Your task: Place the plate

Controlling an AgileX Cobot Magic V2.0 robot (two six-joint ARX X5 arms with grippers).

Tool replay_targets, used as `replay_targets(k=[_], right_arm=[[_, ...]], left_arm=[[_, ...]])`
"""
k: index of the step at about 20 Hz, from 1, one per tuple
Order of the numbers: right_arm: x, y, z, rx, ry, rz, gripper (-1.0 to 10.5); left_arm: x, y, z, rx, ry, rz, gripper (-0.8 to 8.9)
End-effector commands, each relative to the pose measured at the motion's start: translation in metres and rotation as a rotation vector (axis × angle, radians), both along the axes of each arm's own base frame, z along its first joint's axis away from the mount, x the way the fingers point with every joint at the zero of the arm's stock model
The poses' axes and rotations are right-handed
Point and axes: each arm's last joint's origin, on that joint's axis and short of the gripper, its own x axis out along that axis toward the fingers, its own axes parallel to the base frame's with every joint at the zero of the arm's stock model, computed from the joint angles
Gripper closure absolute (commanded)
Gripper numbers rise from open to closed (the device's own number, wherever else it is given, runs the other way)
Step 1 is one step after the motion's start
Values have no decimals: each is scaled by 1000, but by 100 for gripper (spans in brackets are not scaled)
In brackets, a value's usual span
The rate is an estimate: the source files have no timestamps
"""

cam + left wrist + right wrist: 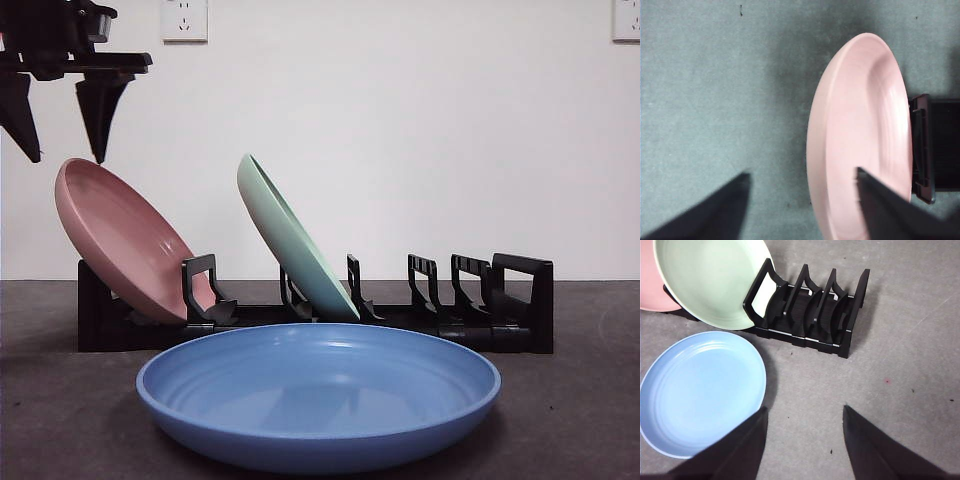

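Blue plate point(318, 395) lies flat on the table, near side of the rack point(520, 300), ungrasped. Left gripper point(60, 120) hangs open above the pink plate point(125, 240); right gripper point(802, 440) open too. Descending carelessly, the left could knock pink loose.

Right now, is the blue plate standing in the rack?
No, the blue plate lies flat on the table in front of the rack, which holds only the pink plate and green plate.

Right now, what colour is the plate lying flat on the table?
Blue plate; clearest in the front view.
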Motion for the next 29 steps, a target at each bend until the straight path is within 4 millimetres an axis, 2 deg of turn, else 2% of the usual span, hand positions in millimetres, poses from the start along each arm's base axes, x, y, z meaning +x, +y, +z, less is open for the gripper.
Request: replay_targets(k=[1,10,14,16,18,22,26,29], right_arm=[[1,1,3,1,-12,4,710],[1,1,3,1,-12,4,710],[1,1,3,1,-12,4,710],[1,1,3,1,-12,4,710],[1,1,3,0,-12,3,710],[1,1,3,0,-13,2,710],[1,1,3,-1,-13,2,710],[1,1,3,-1,-13,2,710]], left_arm=[[5,-2,3,10,-12,-14,577],[14,-4,-11,24,32,-23,573],[14,-4,-9,24,27,-23,784],[14,-4,-5,28,16,-35,803],[14,-4,5,33,-1,-44,803],[5,1,44,118,-34,-32,803],[-18,7,86,166,-41,-21,803],[-37,11,101,157,-65,-23,804]])
